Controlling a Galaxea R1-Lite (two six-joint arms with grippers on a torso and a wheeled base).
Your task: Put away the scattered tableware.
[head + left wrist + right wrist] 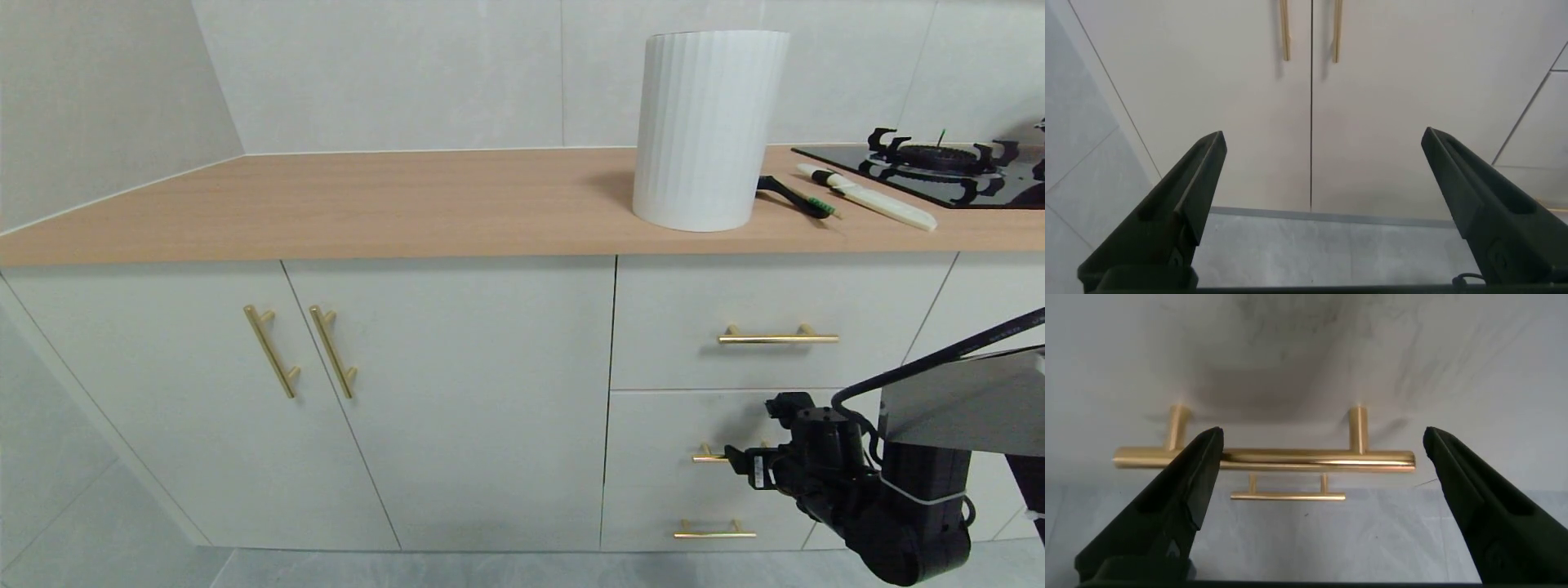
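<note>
1. The right gripper, jaws spread, faces the brass bar handle of the middle white drawer, not yet gripping.
2. The cream knife and black-handled utensil lie on the wooden counter beside the white ribbed cylinder; nothing looks stowed.
3. The left gripper hangs spread before the white cupboard doors.

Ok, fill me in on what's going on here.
The right gripper hangs open in front of the middle drawer's gold handle, not gripping it. The left gripper, also open, faces the double cabinet doors. On the counter, a white knife and a black-handled utensil lie beside the white ribbed container.
</note>
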